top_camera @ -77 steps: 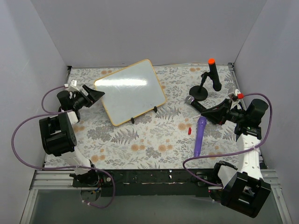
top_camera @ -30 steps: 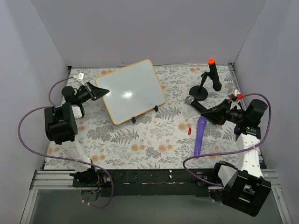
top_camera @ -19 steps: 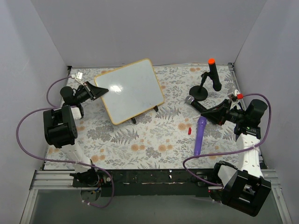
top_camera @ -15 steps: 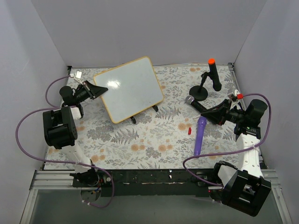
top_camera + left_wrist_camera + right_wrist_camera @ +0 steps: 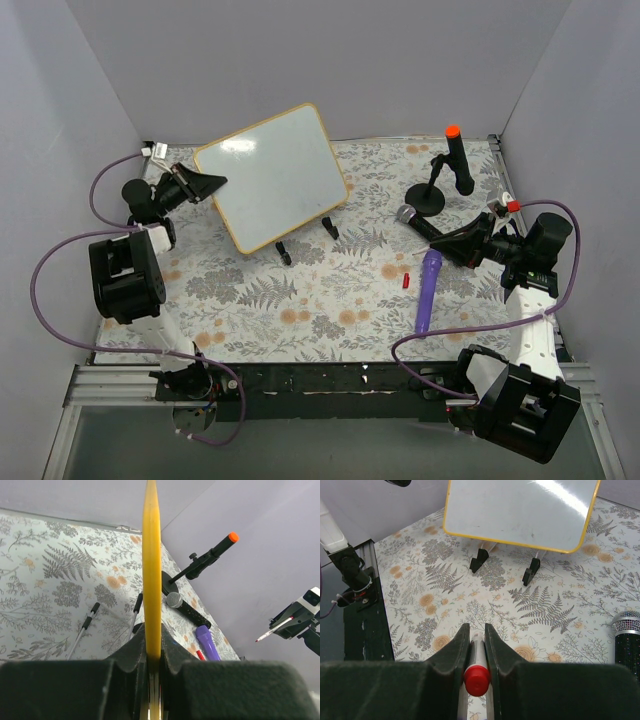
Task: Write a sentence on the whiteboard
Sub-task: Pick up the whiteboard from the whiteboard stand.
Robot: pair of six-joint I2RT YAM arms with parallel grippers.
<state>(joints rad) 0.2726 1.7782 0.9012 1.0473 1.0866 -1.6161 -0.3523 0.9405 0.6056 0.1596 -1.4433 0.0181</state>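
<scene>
**Whiteboard raised and swung back-left; right arm unmoved**

Since the earlier frames the whiteboard (image 5: 272, 178) has risen and shifted toward the far-left corner, carried by the left gripper (image 5: 218, 181), which has itself climbed and drawn back. The right arm stands just where it was.

The left arm rises from its base at the near-left, then bends so that its wrist points right, toward the board. Its jaws are closed tight on the board's left short edge. From the left wrist that yellow frame (image 5: 151, 580) shows edge-on, as a narrow upright strip running away from the fingers.

The right arm reaches in from the right side, with the right gripper (image 5: 438, 238) aimed left and high over the floral cloth (image 5: 330, 310). Its jaws are pinched on a marker (image 5: 477, 679), whose red end sits between the fingers close to the wrist camera.

The board sits at the far left of the cloth. Its long axis runs left to right, slanting away toward the right. Its white face tilts upward and toward the near side, and the black clip feet (image 5: 283, 252) are on the near long edge. Whether those feet touch the cloth cannot be told.
</scene>
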